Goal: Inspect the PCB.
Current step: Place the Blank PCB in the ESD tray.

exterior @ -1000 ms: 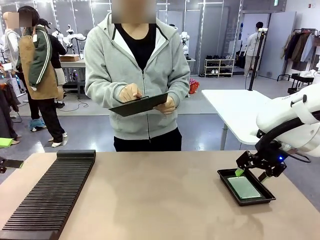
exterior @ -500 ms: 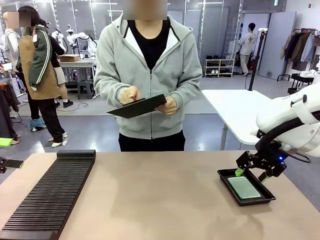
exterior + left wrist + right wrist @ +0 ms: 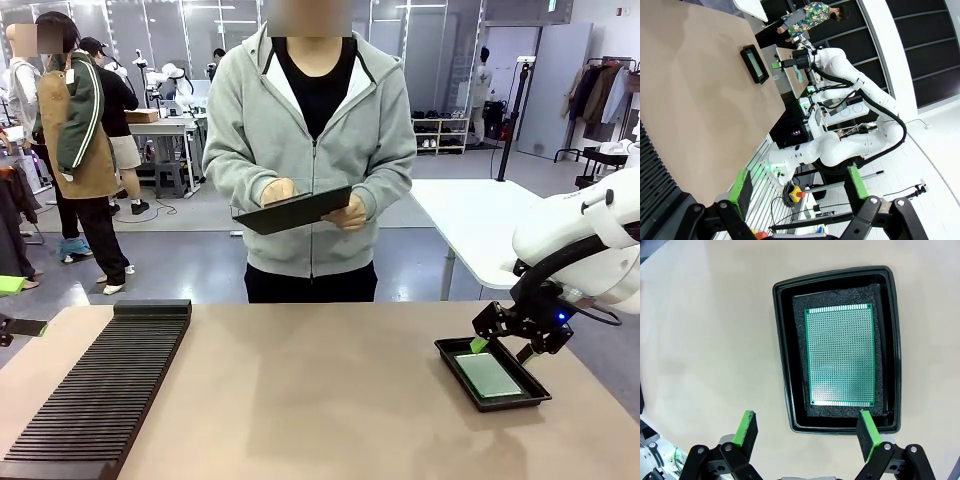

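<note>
One PCB (image 3: 841, 356) is seen flat in one tray (image 3: 446, 353) near the bench's (image 3: 320, 390) right edge. Both claws, right (image 3: 807, 432) and left (image 3: 797, 187), are spread, empty. The person (image 3: 312, 150) is shifted rightward since earlier.

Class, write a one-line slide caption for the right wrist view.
Open right gripper hovering above the green PCB lying flat in its black tray.

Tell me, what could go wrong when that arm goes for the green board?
The PCB lies flat on dark foam in a shallow black tray, so the right gripper, its jaws open above the tray's near end, might catch the rim or scrape the board. The light tray could also slide on the table.
</note>
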You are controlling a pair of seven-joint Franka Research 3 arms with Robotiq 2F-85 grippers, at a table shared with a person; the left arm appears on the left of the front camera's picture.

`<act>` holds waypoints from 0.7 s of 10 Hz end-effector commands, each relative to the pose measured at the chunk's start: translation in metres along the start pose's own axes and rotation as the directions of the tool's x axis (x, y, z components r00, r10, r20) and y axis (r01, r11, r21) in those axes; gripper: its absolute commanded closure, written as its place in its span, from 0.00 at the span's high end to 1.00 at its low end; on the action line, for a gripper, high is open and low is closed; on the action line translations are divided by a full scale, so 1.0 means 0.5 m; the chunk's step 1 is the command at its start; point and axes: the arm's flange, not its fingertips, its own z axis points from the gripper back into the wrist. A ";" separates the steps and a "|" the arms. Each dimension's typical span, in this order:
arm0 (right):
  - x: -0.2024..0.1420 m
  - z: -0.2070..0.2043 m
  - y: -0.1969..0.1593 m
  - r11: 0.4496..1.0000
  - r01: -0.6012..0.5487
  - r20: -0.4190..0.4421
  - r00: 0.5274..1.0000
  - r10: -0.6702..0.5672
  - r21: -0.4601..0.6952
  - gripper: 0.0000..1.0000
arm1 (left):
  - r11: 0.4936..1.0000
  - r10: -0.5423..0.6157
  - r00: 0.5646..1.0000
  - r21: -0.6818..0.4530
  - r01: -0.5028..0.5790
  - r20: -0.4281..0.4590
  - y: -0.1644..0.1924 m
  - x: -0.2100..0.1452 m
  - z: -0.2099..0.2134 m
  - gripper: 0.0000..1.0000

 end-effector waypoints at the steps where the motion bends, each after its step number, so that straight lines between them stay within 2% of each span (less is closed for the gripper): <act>1: 0.000 -0.001 0.001 1.000 -0.002 0.001 1.000 0.002 -0.001 1.00 | 1.000 -0.008 1.000 0.000 0.008 -0.001 -0.005 -0.005 0.000 0.95; 7: 0.000 -0.001 0.001 1.000 -0.002 0.001 1.000 0.002 -0.001 1.00 | 1.000 -0.008 1.000 0.000 0.008 -0.001 -0.005 -0.005 0.000 0.95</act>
